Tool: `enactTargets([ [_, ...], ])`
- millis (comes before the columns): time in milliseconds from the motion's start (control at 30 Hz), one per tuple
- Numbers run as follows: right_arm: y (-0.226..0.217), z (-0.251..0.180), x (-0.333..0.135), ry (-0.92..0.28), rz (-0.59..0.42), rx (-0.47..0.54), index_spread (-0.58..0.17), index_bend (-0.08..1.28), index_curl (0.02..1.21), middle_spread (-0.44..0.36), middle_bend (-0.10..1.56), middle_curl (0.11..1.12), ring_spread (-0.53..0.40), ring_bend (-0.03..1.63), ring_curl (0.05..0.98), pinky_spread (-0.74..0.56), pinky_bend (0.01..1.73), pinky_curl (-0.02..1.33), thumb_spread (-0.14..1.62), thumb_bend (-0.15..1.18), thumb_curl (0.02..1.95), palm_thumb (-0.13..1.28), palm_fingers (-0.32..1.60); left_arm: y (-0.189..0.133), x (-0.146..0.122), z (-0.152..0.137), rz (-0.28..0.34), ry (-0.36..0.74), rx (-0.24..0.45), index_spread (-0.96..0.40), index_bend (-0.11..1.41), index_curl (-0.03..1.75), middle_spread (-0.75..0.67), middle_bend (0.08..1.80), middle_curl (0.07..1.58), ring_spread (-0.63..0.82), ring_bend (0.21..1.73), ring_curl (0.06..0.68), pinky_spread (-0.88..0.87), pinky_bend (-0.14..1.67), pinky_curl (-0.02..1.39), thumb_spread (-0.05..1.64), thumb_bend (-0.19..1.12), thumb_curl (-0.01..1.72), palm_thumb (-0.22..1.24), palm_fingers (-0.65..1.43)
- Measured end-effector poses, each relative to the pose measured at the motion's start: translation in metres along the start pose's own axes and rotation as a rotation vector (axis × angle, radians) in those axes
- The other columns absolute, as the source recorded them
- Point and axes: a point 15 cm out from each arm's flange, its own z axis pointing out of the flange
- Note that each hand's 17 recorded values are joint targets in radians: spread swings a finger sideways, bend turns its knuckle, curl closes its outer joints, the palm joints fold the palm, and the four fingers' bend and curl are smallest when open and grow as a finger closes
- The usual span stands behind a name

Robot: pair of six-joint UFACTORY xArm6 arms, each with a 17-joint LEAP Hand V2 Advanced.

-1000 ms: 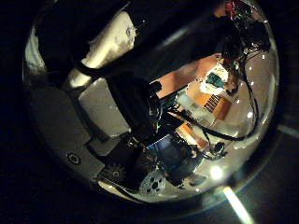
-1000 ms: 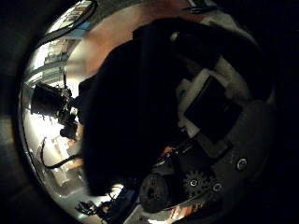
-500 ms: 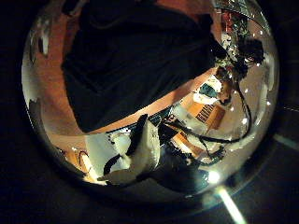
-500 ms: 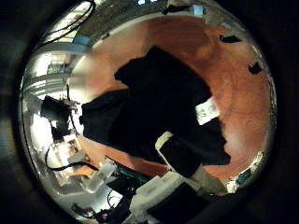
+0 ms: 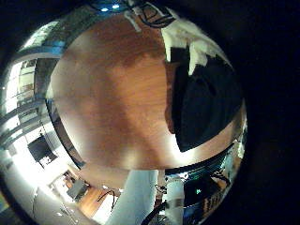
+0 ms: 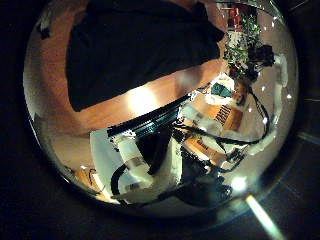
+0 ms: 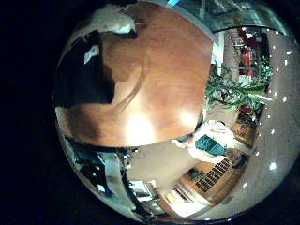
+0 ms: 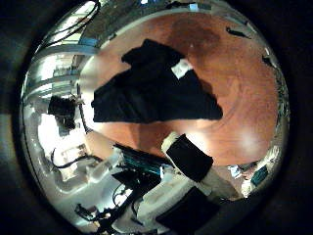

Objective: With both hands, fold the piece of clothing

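Hands risen, garment below on table

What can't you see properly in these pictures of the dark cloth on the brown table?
- Dark piece of clothing on the brown wooden table: its kind and neatness of fold are unclear everywhere, since it reads as one dark mass.
- Small white label: print too small in the right thumb side view.
- Clothing's far edge: cut off by the picture's rim in the left thumb side view.
- Both hands: whether their fingers are open or curled cannot be told in any view.
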Motion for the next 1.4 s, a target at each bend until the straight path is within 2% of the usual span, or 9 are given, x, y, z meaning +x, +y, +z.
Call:
enactTargets([
  [233, 0.008, 0.048, 0.019, 0.012, -0.009, -0.091, -0.402, 0.18, 0.42, -0.097, 0.37, 0.4, -0.033, 0.74, 0.321, 0.36, 0.77, 0.3, 1.19, -0.02, 0.34, 0.56, 0.07, 0.007, 0.018, 0.017, 0.024, 0.0, -0.015, -0.02, 0.16, 0.45, 0.31, 0.17, 0.36, 0.32, 0.72, 0.281, 0.35, 0.41, 0.52, 1.22, -0.02, 0.26, 0.13, -0.02],
  [633, -0.018, 0.113, 0.024, 0.021, -0.024, -0.158, -0.368, 0.17, 0.36, -0.045, 0.32, 0.37, 0.012, 0.68, 0.282, 0.37, 0.68, 0.26, 1.1, -0.02, 0.35, 0.58, 0.11, 0.015, 0.038, 0.03, 0.049, 0.002, -0.035, -0.02, 0.17, 0.38, 0.31, 0.17, 0.32, 0.33, 0.7, 0.268, 0.36, 0.42, 0.46, 1.21, -0.02, 0.25, 0.12, 0.0],
  [800, -0.018, 0.122, 0.023, 0.018, -0.03, -0.173, -0.341, 0.2, 0.35, -0.092, 0.39, 0.39, -0.109, 0.78, 0.283, 0.21, 0.63, 0.22, 1.08, -0.01, 0.36, 0.64, 0.41, 0.013, 0.043, 0.035, 0.052, -0.002, -0.039, -0.02, 0.17, 0.37, 0.31, 0.18, 0.31, 0.33, 0.7, 0.264, 0.36, 0.43, 0.44, 1.21, -0.02, 0.26, 0.12, 0.0],
  [867, -0.015, 0.122, 0.024, 0.016, -0.03, -0.174, -0.359, 0.19, 0.36, -0.146, 0.46, 0.42, -0.188, 0.89, 0.313, 0.04, 0.74, 0.23, 1.07, 0.0, 0.37, 0.68, 0.73, 0.01, 0.046, 0.038, 0.056, -0.005, -0.041, -0.02, 0.17, 0.36, 0.3, 0.18, 0.31, 0.33, 0.7, 0.263, 0.36, 0.43, 0.44, 1.21, -0.02, 0.26, 0.12, 0.0],
  [900, -0.015, 0.123, 0.026, 0.016, -0.03, -0.169, -0.384, 0.19, 0.35, -0.172, 0.52, 0.43, -0.219, 0.94, 0.304, -0.1, 0.84, 0.22, 1.06, 0.01, 0.39, 0.73, 1.02, 0.01, 0.046, 0.039, 0.056, -0.005, -0.043, -0.02, 0.17, 0.36, 0.3, 0.18, 0.31, 0.33, 0.69, 0.262, 0.36, 0.43, 0.43, 1.21, -0.02, 0.26, 0.12, 0.01],
  [1000, -0.011, 0.123, 0.031, 0.018, -0.025, -0.146, -0.418, 0.41, 0.49, -0.208, 0.73, 0.54, -0.228, 1.05, 0.404, -0.24, 0.97, 0.32, 1.05, 0.03, 0.42, 0.83, 1.36, 0.009, 0.048, 0.044, 0.06, -0.008, -0.054, -0.02, 0.17, 0.35, 0.3, 0.18, 0.31, 0.33, 0.69, 0.261, 0.36, 0.43, 0.42, 1.21, -0.02, 0.26, 0.12, 0.01],
  [1067, -0.007, 0.123, 0.036, 0.023, -0.02, -0.133, -0.421, 0.57, 0.57, -0.203, 0.87, 0.6, -0.223, 1.11, 0.45, -0.24, 1.08, 0.37, 1.07, 0.05, 0.45, 0.9, 1.4, 0.009, 0.05, 0.044, 0.062, -0.008, -0.056, -0.02, 0.17, 0.35, 0.29, 0.18, 0.3, 0.33, 0.69, 0.261, 0.36, 0.44, 0.42, 1.21, -0.02, 0.26, 0.12, 0.01],
  [1233, 0.014, 0.119, 0.064, 0.032, 0.017, -0.099, -0.401, 0.83, 0.73, -0.179, 1.09, 0.71, -0.222, 1.26, 0.535, -0.22, 1.27, 0.48, 1.12, 0.08, 0.5, 1.0, 1.23, 0.009, 0.052, 0.047, 0.065, -0.009, -0.06, -0.02, 0.17, 0.35, 0.29, 0.18, 0.3, 0.33, 0.69, 0.26, 0.36, 0.44, 0.41, 1.21, -0.02, 0.26, 0.11, 0.01],
  [1400, 0.037, 0.116, 0.102, 0.013, 0.078, -0.083, -0.375, 0.96, 0.83, -0.165, 1.21, 0.77, -0.221, 1.36, 0.601, -0.2, 1.36, 0.56, 1.16, 0.07, 0.55, 1.01, 1.1, 0.008, 0.062, 0.053, 0.066, 0.002, -0.05, -0.02, 0.17, 0.34, 0.29, 0.18, 0.3, 0.33, 0.69, 0.258, 0.36, 0.44, 0.39, 1.21, -0.01, 0.26, 0.12, 0.02],
])
